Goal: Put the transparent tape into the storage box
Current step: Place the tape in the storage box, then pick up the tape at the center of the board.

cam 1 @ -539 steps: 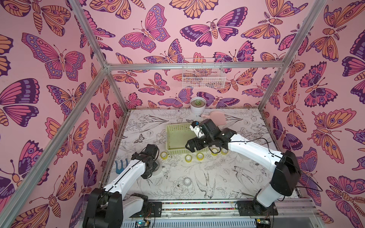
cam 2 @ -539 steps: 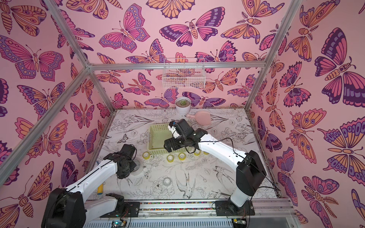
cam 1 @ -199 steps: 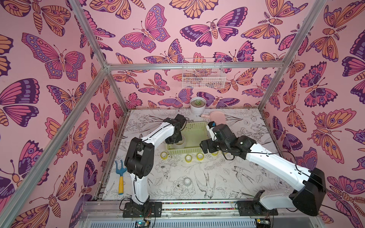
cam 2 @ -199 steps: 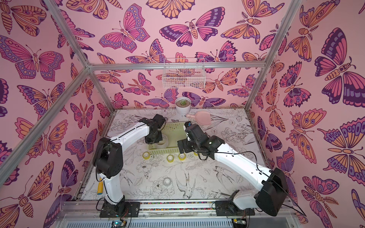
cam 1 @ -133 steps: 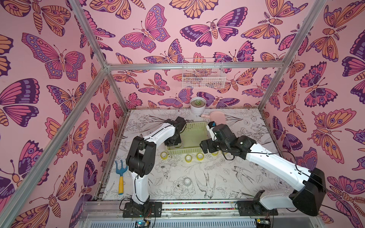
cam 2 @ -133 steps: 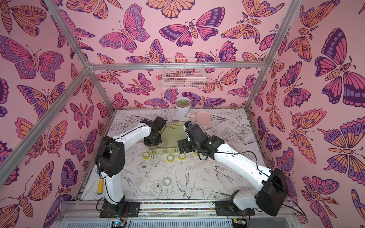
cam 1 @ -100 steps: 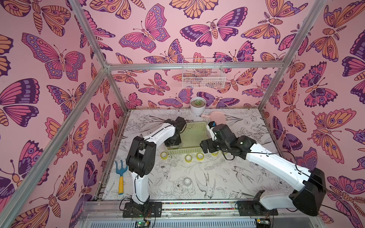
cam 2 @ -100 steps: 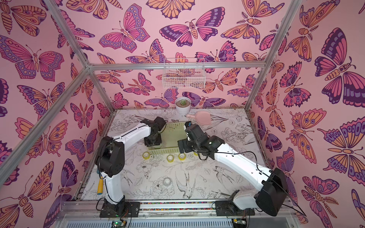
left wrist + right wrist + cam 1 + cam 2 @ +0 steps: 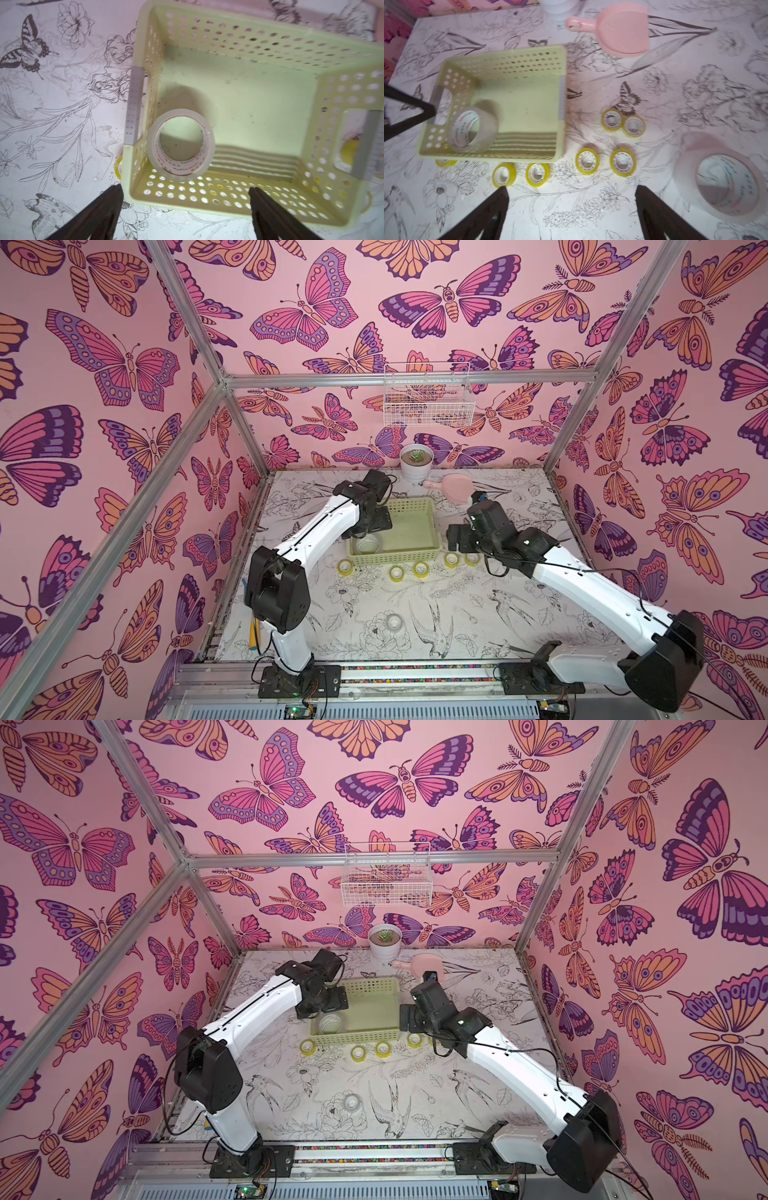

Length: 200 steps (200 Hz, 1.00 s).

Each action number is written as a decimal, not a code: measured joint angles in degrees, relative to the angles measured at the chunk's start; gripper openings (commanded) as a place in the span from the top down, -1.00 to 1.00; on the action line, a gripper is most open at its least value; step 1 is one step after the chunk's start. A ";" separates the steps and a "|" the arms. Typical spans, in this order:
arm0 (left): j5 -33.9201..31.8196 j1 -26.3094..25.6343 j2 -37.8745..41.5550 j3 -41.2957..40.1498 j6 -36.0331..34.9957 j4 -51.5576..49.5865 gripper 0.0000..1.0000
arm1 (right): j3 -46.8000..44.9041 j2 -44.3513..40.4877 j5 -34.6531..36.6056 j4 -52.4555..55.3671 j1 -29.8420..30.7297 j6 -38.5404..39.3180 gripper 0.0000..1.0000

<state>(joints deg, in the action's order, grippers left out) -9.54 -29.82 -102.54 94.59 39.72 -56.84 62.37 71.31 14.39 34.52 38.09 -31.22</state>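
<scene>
The storage box point(image 9: 399, 556) point(image 9: 353, 1038) is a pale yellow-green perforated basket in mid-table. One wide clear roll of transparent tape point(image 9: 180, 143) point(image 9: 473, 128) point(image 9: 368, 545) rests inside it, in the front left corner, touching no finger. My left gripper point(image 9: 185, 188) hovers open above that corner with nothing between its fingers. Several small yellow rolls point(image 9: 397, 573) point(image 9: 587, 161) lie along the box's front and right side. My right gripper point(image 9: 571, 188) is open and empty over the table beside them. Another wide clear roll point(image 9: 726, 182) lies close by. A small colourless roll point(image 9: 393, 621) sits nearer the front.
A white pot with a succulent point(image 9: 417, 460) and a pink dustpan point(image 9: 455, 487) stand behind the box. A white wire basket point(image 9: 428, 396) hangs on the back wall. A yellow-handled tool point(image 9: 253, 630) lies by the left front edge.
My left gripper has opened over the box and let go of the wide clear roll, which now lies inside. The right arm has moved to the right.
</scene>
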 measured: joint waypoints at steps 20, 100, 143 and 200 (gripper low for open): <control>1.73 -1.88 -0.39 2.93 -0.44 0.13 -1.00 | -1.64 -1.66 1.16 1.95 -4.44 -2.49 -0.90; 7.28 -11.28 -3.13 4.00 -3.54 10.45 -1.00 | -10.10 -8.28 3.06 9.90 -24.11 -4.55 -0.70; 10.62 -12.13 -3.48 3.98 -4.17 15.10 -1.00 | -14.56 -8.20 0.37 9.79 -33.79 -3.58 -0.46; 12.76 -12.63 -3.48 3.93 -4.39 16.65 -1.00 | -16.15 -1.77 -6.16 4.00 -39.65 -2.80 -0.12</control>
<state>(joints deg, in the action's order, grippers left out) 3.22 -42.46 -106.02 98.52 35.33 -40.18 46.22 69.54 8.23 38.52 -1.56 -34.02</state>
